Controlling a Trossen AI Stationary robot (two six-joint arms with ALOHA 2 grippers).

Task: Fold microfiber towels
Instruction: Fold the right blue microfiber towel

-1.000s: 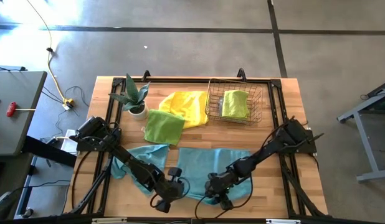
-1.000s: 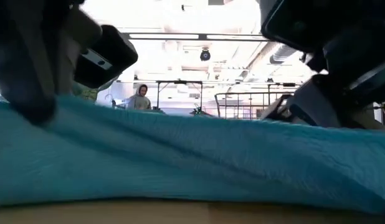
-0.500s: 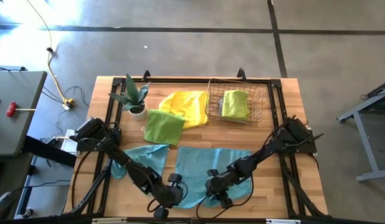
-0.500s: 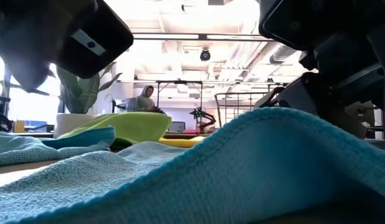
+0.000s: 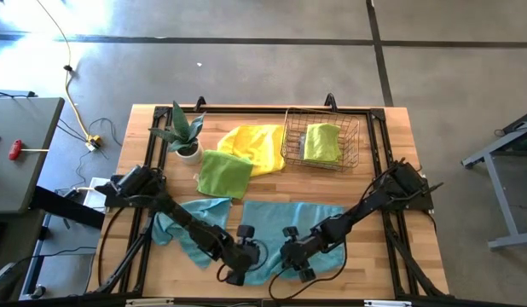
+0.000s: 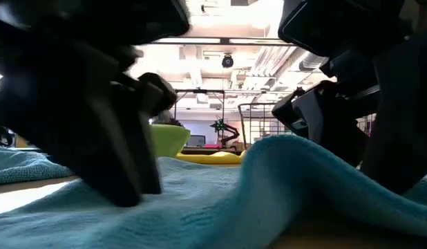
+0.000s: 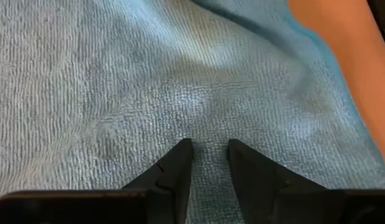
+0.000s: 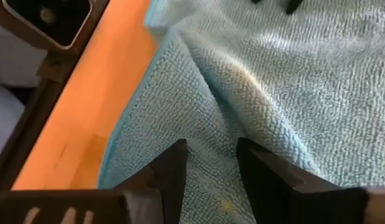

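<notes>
The soft teal blue microfiber towel (image 5: 285, 223) lies under both end effectors: left end effector (image 7: 209, 151) and right end effector (image 8: 211, 151) slightly spread, tips pressing its near edge.

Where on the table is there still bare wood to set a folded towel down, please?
Bare wood shows right of the wire basket and along the right edge beside the right arm, and in the front left corner by the smaller teal towel. The middle is crowded: both grippers sit on the large teal towel, behind it the lime towel and yellow towel.
</notes>
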